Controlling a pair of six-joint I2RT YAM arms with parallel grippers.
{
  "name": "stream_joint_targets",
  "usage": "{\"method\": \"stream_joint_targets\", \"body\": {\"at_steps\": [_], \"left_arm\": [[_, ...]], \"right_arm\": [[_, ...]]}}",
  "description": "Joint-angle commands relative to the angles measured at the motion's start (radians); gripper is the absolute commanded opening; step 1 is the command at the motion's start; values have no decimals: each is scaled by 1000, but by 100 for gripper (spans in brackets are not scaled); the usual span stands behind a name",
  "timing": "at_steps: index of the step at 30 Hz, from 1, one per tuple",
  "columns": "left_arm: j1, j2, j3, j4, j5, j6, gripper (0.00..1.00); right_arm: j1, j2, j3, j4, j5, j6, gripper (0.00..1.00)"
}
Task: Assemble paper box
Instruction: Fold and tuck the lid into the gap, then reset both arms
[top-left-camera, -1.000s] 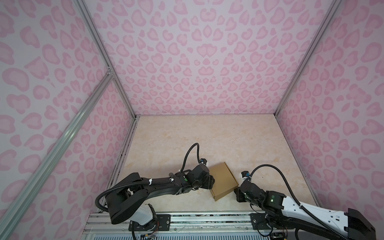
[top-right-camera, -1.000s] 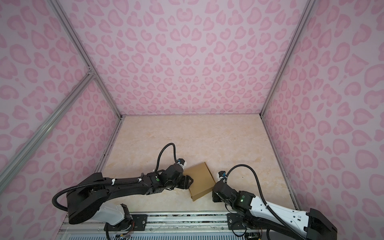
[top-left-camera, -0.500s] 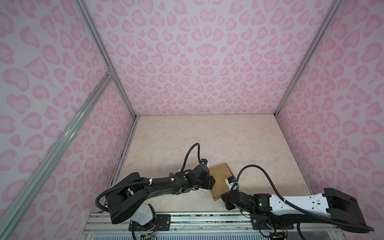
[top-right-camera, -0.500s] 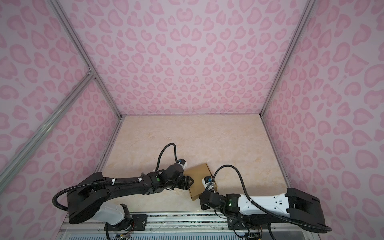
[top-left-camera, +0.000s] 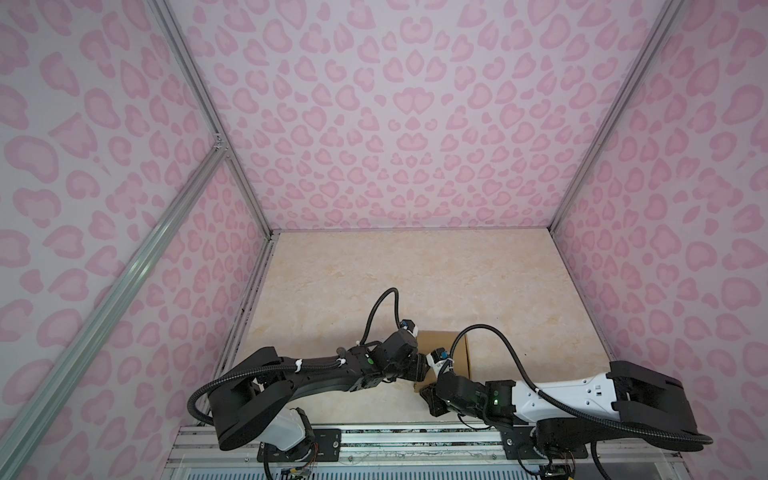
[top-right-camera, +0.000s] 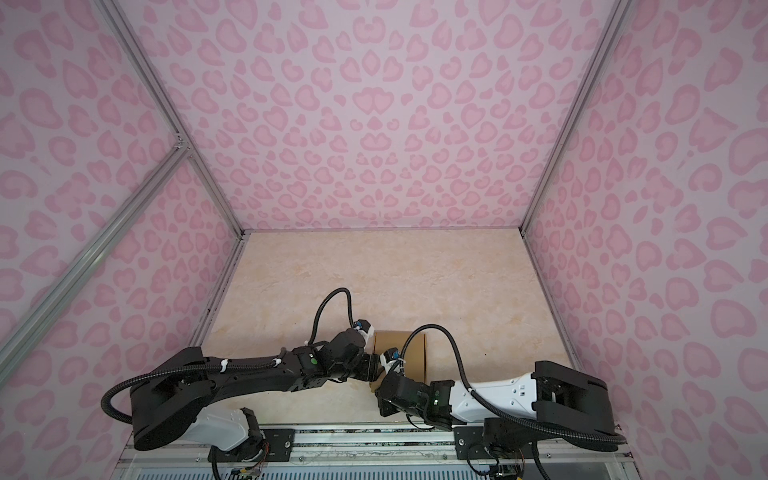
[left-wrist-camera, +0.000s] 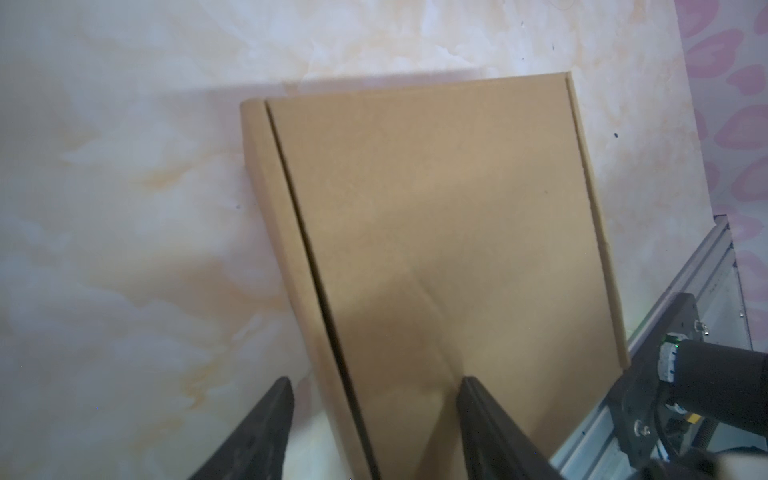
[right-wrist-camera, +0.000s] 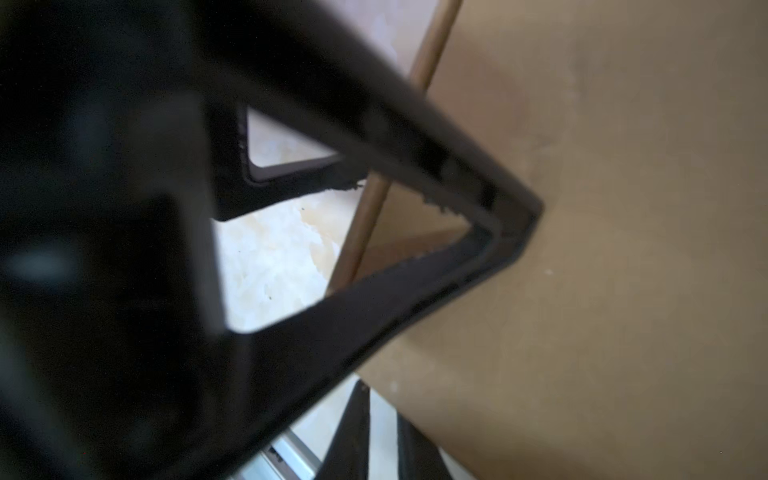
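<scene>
The paper box (top-left-camera: 432, 340) (top-right-camera: 390, 340) is a closed, shallow brown mailer lying on the table near the front edge, partly hidden by both wrists. My left gripper (top-left-camera: 420, 366) (left-wrist-camera: 375, 380) is open at its near left edge. One finger is over the table beside the side wall and the other rests on the lid (left-wrist-camera: 436, 208). The right wrist view shows that finger's tip (right-wrist-camera: 519, 216) on the lid. My right gripper (top-left-camera: 422, 390) (right-wrist-camera: 380, 405) is at the box's near corner, jaws almost together, with only a thin slit of table between them.
The marbled table top (top-left-camera: 374, 270) is walled in by pink patterned panels on three sides. An aluminium rail (top-left-camera: 374, 436) carrying both arm bases runs along the front edge, close to the right gripper. A black cable (top-left-camera: 490, 332) arcs over the box.
My right arm has swung in from the right to the box's near corner. The box has turned from skewed to roughly square with the table. The left arm has barely moved.
</scene>
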Motion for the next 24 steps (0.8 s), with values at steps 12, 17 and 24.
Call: {"method": "stream_joint_targets", "body": {"at_steps": [12,17,24], "left_arm": [[112,-155,176,-347,-70,166,83],[148,-194,244,-389,-84,220,100],[246,-278,319,-478,-189,277,98]], "right_arm": [[-114,-407,116,-339,192,-308,35],[-288,-494,182,-420,110,-377,51],[-584,-631,213,-463,134,-428,87]]}}
